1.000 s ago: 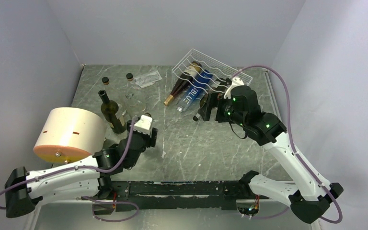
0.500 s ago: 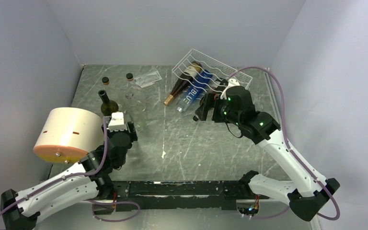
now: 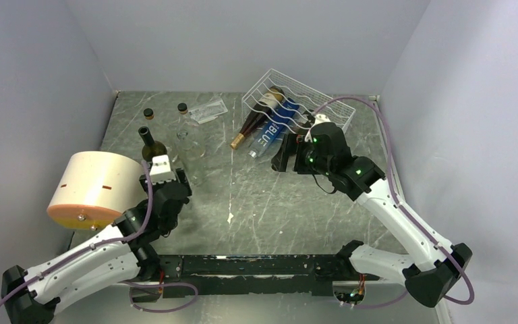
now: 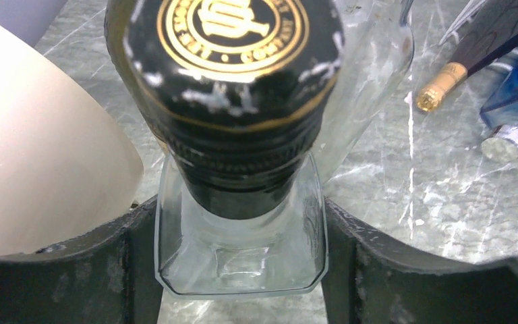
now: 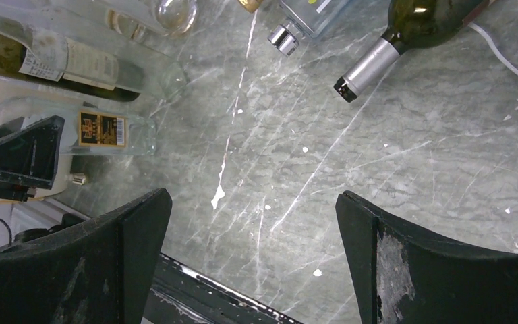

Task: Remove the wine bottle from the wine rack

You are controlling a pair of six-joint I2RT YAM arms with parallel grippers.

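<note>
Wine rack (image 3: 300, 101) stands at the far right of the table (image 3: 263, 202). Gold-capped wine bottle (image 3: 260, 111) lies in a cradle with its neck jutting out, and a blue bottle (image 3: 273, 128) lies just beside it. Silver-capped wine bottle (image 5: 391, 40) lies alongside; its body is cropped, apparently in the rack. Right gripper (image 5: 249, 202) hangs near that neck, jaws spread wide, nothing between them. Left gripper (image 4: 241, 216) is open around a clear square bottle (image 4: 243, 270) beside the cream cylinder (image 4: 40, 155).

A robotics lab cell: plain pale-grey wall panels (image 3: 243, 40) box in a grey marble-patterned tabletop (image 3: 263, 196), two white-and-black robot arms (image 3: 405, 226) are bolted to a black metal rail (image 3: 256, 264) and trail purple cables (image 3: 386, 148); a white wire wine rack (image 3: 295, 82) sits at the back.
</note>
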